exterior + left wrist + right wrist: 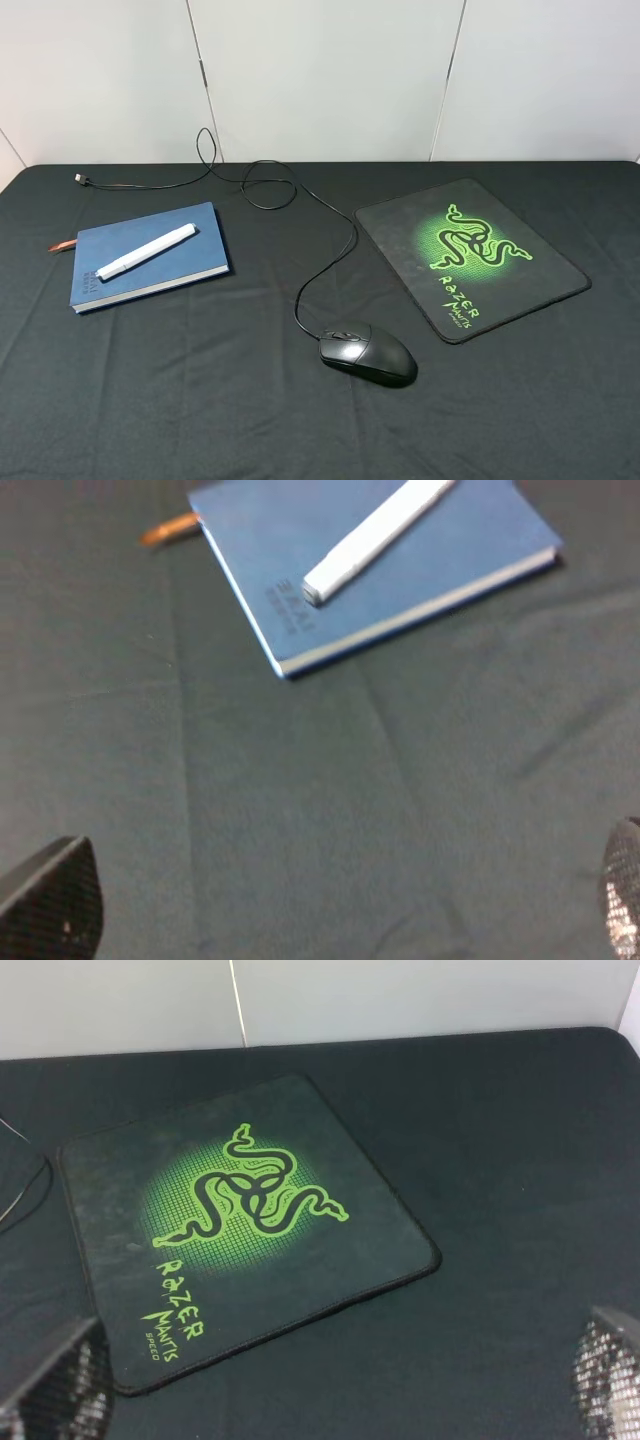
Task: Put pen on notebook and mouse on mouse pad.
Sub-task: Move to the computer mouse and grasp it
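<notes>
The counter point(200, 420) carries a black cloth cover.

1. Left side: the notebook point(185, 255) lies flat and closed, blue cover up, with its ribbon bookmark point(62, 245) protruding from the left edge. The pen point(147, 251) lies diagonally on the cover, fully supported by it. The left wrist view shows the same arrangement: pen point(370, 540) on notebook point(450, 550).
2. Left fingers point(55, 905): spread fully apart, holding nothing, above bare cloth in front of the notebook and clear of it.
3. Centre: the mouse point(367, 353) rests on the cloth toward the front of the counter, near the front-left corner of the mouse pad point(400, 230) but not touching it. Its cable point(330, 250) runs back from the mouse, forms a loop behind the notebook, and ends at a plug point(80, 179) at the rear left.
4. Right side: the mouse pad lies flat, rotated slightly, green snake logo up.
5. Right fingers point(55, 1385): spread fully apart, holding nothing, positioned in front of the mouse pad point(380, 1230).
</notes>
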Robot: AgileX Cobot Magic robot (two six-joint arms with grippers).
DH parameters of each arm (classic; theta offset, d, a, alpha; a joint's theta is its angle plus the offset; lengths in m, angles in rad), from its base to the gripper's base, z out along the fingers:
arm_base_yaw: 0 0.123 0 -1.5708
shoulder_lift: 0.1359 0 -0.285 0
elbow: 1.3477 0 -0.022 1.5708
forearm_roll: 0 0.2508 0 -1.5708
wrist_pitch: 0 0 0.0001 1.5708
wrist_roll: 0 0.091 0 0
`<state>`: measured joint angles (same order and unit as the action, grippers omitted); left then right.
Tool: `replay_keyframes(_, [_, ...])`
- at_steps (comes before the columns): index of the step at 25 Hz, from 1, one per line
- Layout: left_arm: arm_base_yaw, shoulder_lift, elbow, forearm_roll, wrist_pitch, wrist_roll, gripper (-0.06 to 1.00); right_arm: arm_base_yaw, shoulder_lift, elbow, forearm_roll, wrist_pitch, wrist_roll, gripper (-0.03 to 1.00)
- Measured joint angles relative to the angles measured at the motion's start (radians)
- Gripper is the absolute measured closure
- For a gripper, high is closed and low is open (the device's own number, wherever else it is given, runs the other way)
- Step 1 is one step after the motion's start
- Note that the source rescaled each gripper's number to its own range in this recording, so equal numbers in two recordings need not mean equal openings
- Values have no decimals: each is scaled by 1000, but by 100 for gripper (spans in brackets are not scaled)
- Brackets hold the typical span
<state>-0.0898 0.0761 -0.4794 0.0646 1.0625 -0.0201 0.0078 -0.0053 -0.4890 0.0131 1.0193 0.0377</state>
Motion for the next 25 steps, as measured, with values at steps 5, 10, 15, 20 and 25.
replay_keyframes(5, [32, -79, 0, 0, 2, 1, -5, 0, 0, 0, 0, 0, 0, -3])
replay_keyframes(10, [39, -79, 0, 1, 0, 1, -5, 0, 0, 0, 0, 0, 0, -3])
replay_keyframes(15, [39, -79, 0, 1, 0, 1, -5, 0, 0, 0, 0, 0, 0, -3])
replay_keyframes(20, [39, -79, 0, 3, 0, 1, -5, 0, 0, 0, 0, 0, 0, -3])
replay_keyframes(25, [39, -79, 0, 3, 0, 1, -6, 0, 0, 0, 0, 0, 0, -3])
